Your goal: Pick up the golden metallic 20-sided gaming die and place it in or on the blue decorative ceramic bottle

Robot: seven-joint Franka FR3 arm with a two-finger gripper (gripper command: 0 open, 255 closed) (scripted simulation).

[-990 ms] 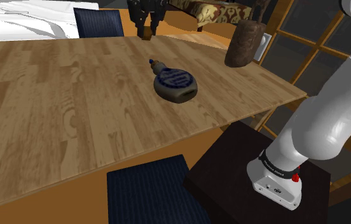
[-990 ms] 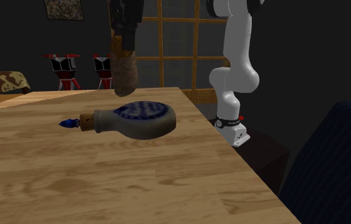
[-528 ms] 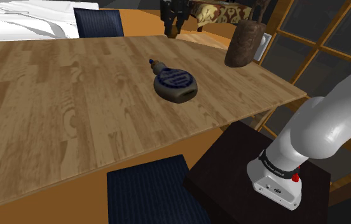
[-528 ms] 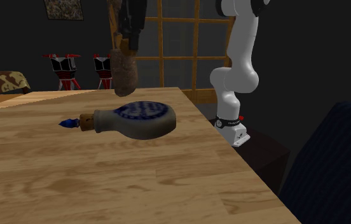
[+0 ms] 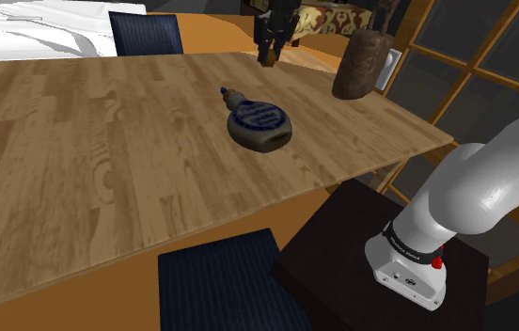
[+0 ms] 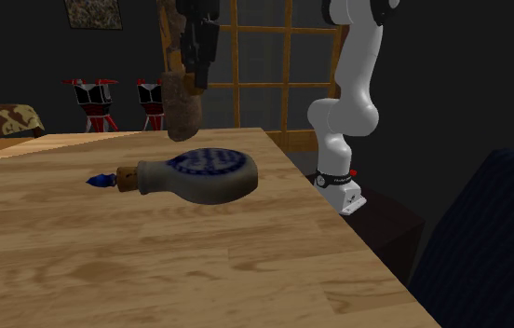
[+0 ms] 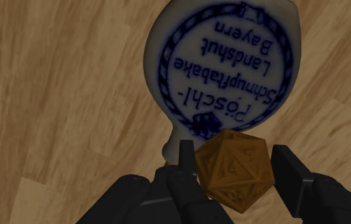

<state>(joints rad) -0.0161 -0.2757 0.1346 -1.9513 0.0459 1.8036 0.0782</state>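
"Wrist view first: what are your jaws doing?"

"Pinching the golden-brown die. My fingers press on opposite sides of it, so it sits out in front of my gripper and touches nothing else."

"Where's the bottle?"

"The bottle lies on its side on the wooden table, with its round, blue-lettered face up. It's straight beyond the die. The second exterior view shows me hanging well above it."

"Why so high?"

"I judge it's carrying height. That flat face looks like the only landing spot, so I'd go lower before letting go, or the die may bounce and roll off."
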